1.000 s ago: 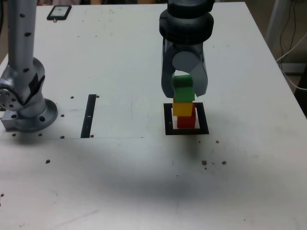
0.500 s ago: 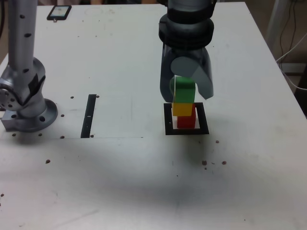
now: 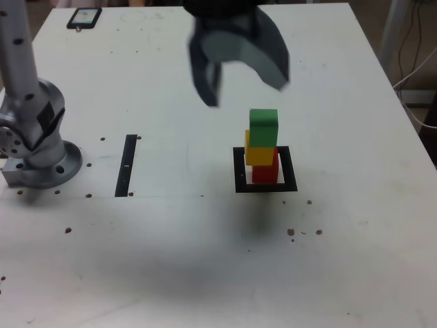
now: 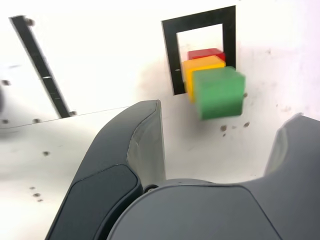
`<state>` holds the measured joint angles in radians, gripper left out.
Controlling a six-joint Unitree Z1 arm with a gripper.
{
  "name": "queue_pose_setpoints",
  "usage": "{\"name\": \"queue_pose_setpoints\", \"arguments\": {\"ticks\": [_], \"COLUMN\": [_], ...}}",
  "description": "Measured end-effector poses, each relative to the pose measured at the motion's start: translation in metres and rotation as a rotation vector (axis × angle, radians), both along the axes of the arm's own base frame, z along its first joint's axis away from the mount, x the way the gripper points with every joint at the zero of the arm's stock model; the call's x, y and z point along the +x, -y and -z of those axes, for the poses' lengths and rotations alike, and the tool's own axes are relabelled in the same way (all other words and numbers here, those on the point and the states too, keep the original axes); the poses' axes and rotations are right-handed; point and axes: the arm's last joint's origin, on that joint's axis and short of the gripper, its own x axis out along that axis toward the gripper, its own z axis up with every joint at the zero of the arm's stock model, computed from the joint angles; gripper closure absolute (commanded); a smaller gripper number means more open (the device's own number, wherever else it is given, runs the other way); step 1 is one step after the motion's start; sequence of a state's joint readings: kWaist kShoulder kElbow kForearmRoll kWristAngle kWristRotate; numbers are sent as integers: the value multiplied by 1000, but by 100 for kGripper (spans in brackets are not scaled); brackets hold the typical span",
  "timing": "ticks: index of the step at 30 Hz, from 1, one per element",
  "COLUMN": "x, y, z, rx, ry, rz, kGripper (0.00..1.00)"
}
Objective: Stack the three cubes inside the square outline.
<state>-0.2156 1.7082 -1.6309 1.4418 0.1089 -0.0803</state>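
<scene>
The green cube (image 3: 263,128) tops yellow (image 3: 260,155) and red (image 3: 265,173) inside the square outline (image 3: 265,170). The gripper (image 3: 240,85) hangs above them at upper centre of the exterior view, jaws apart and empty

We are looking down from the exterior camera, set high beyond the near edge of the white table (image 3: 341,273) and facing the far edge, taking in most of the tabletop. We are also looking from the wrist camera, riding behind the gripper (image 4: 220,145) and facing steeply down, much nearer. Both views are sharing the cube stack (image 3: 262,147) (image 4: 212,80), the square outline (image 3: 239,171) (image 4: 170,60) and the black strip (image 3: 126,164) (image 4: 42,75).
</scene>
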Motion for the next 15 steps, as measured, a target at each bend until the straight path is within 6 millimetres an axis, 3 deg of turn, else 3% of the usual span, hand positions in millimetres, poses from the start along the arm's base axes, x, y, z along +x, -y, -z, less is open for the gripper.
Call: {"name": "queue_pose_setpoints", "arguments": {"ticks": [4,10,15], "x": [-35,-82,-109], "y": [-8,-18,-24], "z": [-7,1,29], "rx": [2,2,14], "ry": [-16,-38,-90], "rz": [10,13,9], "kGripper": [1,1,1]}}
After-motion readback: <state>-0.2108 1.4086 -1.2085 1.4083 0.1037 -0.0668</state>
